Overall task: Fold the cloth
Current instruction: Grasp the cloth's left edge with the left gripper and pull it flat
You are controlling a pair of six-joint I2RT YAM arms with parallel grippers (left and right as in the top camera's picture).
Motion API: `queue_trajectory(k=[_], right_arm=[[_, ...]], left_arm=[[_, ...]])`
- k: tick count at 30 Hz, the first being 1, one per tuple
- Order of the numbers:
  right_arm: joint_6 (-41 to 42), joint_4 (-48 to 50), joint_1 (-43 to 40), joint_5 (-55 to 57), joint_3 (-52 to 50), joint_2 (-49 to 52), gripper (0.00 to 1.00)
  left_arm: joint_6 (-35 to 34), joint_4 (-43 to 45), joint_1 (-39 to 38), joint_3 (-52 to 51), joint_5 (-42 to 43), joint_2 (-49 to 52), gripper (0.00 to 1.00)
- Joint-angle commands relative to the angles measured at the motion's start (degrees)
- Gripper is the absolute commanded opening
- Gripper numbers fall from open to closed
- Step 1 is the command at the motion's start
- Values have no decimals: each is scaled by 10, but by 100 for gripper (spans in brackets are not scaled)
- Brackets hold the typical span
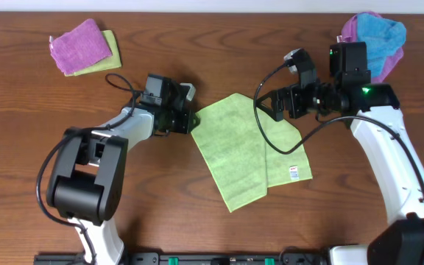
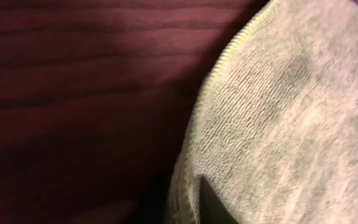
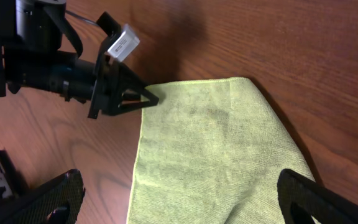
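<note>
Cloth (image 1: pixel 245 151) half-folded, left jaws clamped on its left corner, bare table (image 1: pixel 197 44) beyond

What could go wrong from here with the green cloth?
The left gripper pinches only the very corner of the cloth, so it may slip free when lifted. The right gripper is open and holds nothing; a one-sided pull could drag the cloth and undo its existing fold. The right arm's cable hangs over the cloth and might snag it.
</note>
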Motion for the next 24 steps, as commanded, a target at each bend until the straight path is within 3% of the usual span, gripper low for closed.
queue_trajectory(k=[1, 5, 13, 16, 19, 21, 22, 24], right_arm=[[-5, -1, -5, -1, 10, -8, 99], [-5, -5, -5, 0, 10, -8, 99], [-5, -9, -5, 16, 9, -8, 96], [-5, -28, -5, 39, 9, -8, 96], [-5, -45, -5, 63, 9, -8, 97], [-5, -49, -5, 70, 9, -8, 97], [-5, -49, -5, 73, 9, -8, 97], [-5, -49, -5, 75, 9, -8, 96]], left_arm=[[1, 2, 1, 16, -25, 10, 6], [6, -15, 22, 40, -49, 10, 6], [121, -155, 60, 131, -129, 10, 6], [130, -170, 59, 137, -138, 10, 6], [118, -174, 59, 137, -138, 10, 40], [118, -174, 59, 137, -140, 10, 84], [118, -174, 59, 137, -143, 10, 97], [106, -181, 59, 139, -165, 10, 95]])
